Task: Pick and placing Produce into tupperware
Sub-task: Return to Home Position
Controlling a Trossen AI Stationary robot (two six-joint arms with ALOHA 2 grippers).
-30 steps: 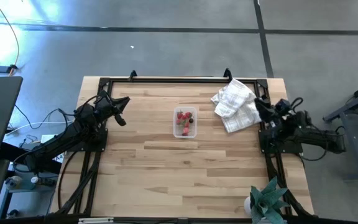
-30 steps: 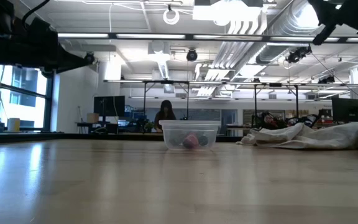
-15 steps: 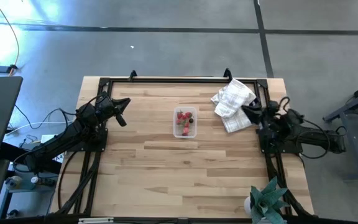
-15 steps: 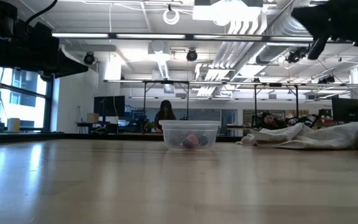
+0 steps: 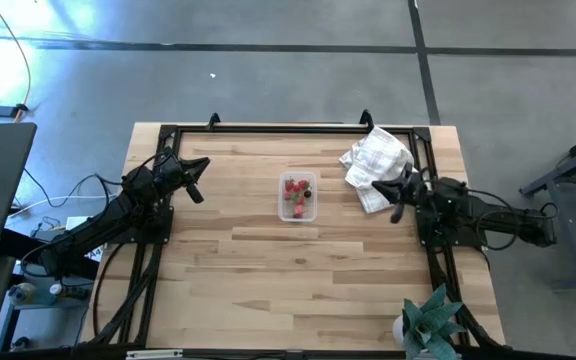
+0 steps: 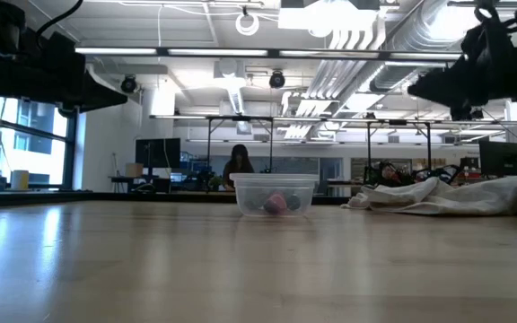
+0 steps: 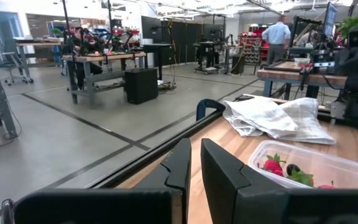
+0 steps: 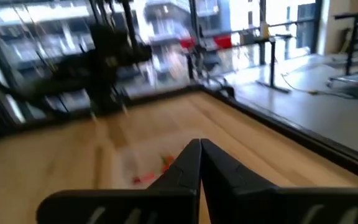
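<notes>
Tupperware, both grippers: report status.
Left gripper shut, empty, far left. Right gripper shut, empty, raised by cloth. Produce inside tupperware, mid-table. Cloth lies apart from tupperware.

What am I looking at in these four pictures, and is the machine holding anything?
Two dark robot arms work at a wooden table. One picture looks straight down, one looks level across the tabletop, and two come from cameras on the arms' wrists. Each arm ends in a two-fingered pincer: the left pincer hangs over the table's left side, the right pincer beside the white cloth. Both are shut and hold nothing. Mid-table stands a clear tupperware tub with strawberries and a dark berry inside.
</notes>
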